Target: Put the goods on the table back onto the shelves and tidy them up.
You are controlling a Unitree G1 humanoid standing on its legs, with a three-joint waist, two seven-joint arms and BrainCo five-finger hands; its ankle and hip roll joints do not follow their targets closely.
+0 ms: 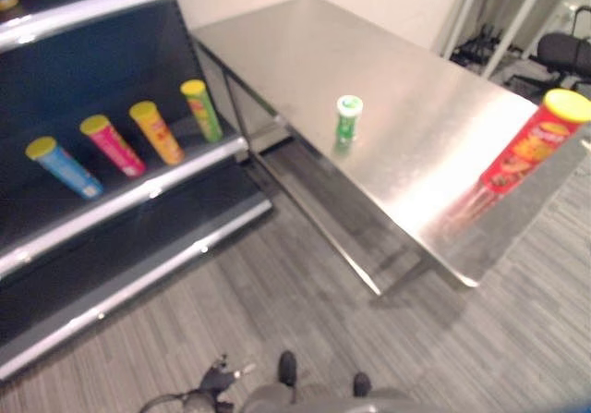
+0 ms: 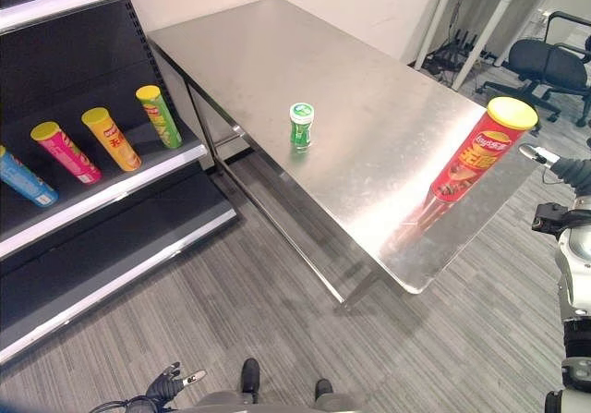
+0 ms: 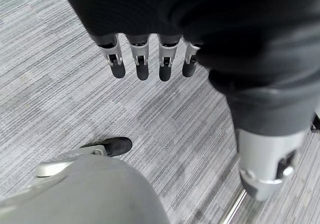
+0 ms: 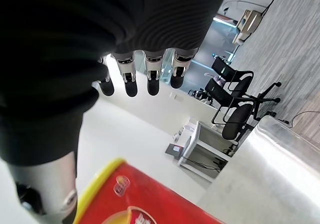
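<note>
A tall red crisp can (image 2: 478, 157) with a yellow lid stands near the right front edge of the steel table (image 2: 277, 53). A small green bottle (image 2: 301, 124) with a white cap stands upright near the table's left long edge. My right hand (image 4: 152, 76) is close beside the red can (image 4: 135, 199), fingers straight, holding nothing. My left hand (image 3: 140, 58) hangs low over the grey floor, fingers straight and empty. On the dark shelf unit (image 1: 138, 196) at the left, a blue can (image 1: 65, 166), a pink can (image 1: 113, 145), an orange can (image 1: 155, 131) and a green can (image 1: 201, 109) stand in a row.
Lower shelf boards (image 2: 111, 274) under the cans hold nothing. A white desk (image 2: 480, 6) and black office chairs (image 2: 545, 62) stand beyond the table's far right corner. Grey carpet floor (image 2: 277, 293) lies between shelf and table.
</note>
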